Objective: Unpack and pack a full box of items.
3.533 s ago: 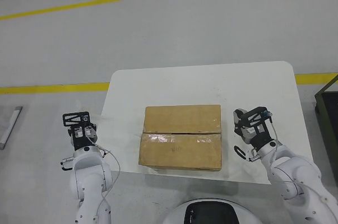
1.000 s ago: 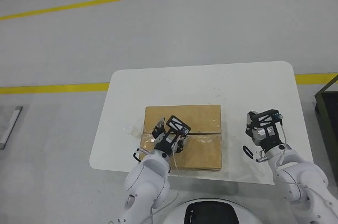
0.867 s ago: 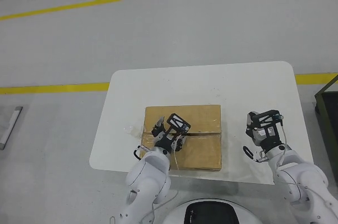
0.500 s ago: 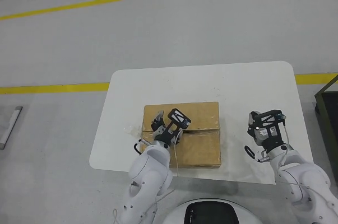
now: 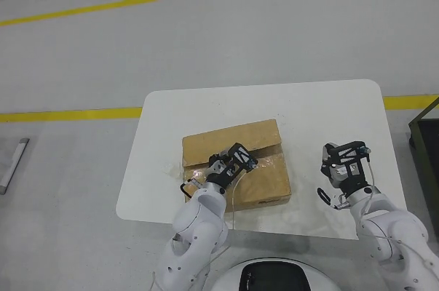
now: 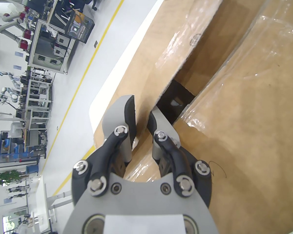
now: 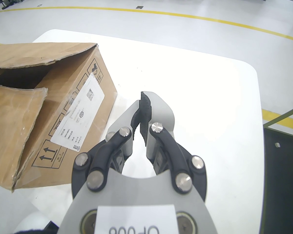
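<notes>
Two pincers are mine, and I take things from my left. A yellow line (image 5: 59, 115) crosses the floor there and runs behind the white table (image 5: 321, 109). The box (image 5: 266, 185) sits mid-table, toward my edge. It is skewed, with its right end a little farther from me than its left.

My left pincer (image 6: 141, 115) is over the box top at the seam, on the left half. Its fingers are drawn to a narrow gap on the edge of the far flap (image 6: 185, 25). One finger (image 6: 118, 115) lies on top of that flap, and the other (image 6: 161, 125) is tucked into the dark slit beneath it. The far flap stands lifted off the near flap (image 6: 246, 122), which is glossy with tape and buckled along its free edge. The inside of the box is too dark to make out.

A white label (image 7: 78, 113) is stuck on the box's right end wall. My right pincer (image 7: 141, 113) hangs above bare table just right of the box, apart from it. Its pads are pressed together with nothing between them. Past the table's right edge stands a dark green frame (image 5: 430, 167).
</notes>
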`<state>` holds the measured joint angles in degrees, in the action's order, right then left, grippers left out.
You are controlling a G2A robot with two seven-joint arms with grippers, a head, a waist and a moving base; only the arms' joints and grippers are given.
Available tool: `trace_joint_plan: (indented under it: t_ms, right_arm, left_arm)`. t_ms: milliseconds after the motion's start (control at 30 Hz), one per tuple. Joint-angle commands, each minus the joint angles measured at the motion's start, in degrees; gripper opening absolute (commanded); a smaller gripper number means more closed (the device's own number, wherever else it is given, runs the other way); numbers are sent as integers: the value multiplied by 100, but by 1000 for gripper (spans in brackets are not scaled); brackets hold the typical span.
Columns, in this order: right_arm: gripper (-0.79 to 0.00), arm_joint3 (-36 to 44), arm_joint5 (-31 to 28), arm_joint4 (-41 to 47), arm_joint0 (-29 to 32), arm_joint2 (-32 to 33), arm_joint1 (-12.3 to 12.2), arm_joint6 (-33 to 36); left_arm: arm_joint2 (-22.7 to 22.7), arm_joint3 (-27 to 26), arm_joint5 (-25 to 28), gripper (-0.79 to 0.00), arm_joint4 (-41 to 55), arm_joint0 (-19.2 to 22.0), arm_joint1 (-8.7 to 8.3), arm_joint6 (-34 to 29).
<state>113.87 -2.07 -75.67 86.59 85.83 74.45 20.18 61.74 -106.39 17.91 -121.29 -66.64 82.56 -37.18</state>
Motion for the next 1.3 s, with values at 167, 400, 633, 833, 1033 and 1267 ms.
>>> trace_joint_plan:
  t_ms: [167, 400, 633, 833, 1033, 1267]
  right_arm:
    - [-785, -3, 59, 26, -19, 2, -1, -30]
    - [-785, 91, 125, 83, 24, 142, -10, -59]
    - [-785, 174, 128, 126, 102, 281, -24, -71]
    - [-785, 236, 122, 120, 139, 305, -30, -74]
    - [-785, 285, 112, 101, 158, 298, -35, -71]
    - [-785, 348, 115, 76, 217, 303, -40, -90]
  left_arm:
    - [-7, -46, 158, -785, 75, 59, 9, 145]
    - [-43, -593, 559, -785, 168, -143, -18, 263]
    - [-32, -833, 552, 0, 289, -151, -10, 224]
    - [-160, -514, 307, 0, 150, 431, 60, 242]
    - [-356, 260, -35, 0, -159, 1356, 176, 276]
    - [-593, 1464, -77, 0, -497, 2351, 322, 81]
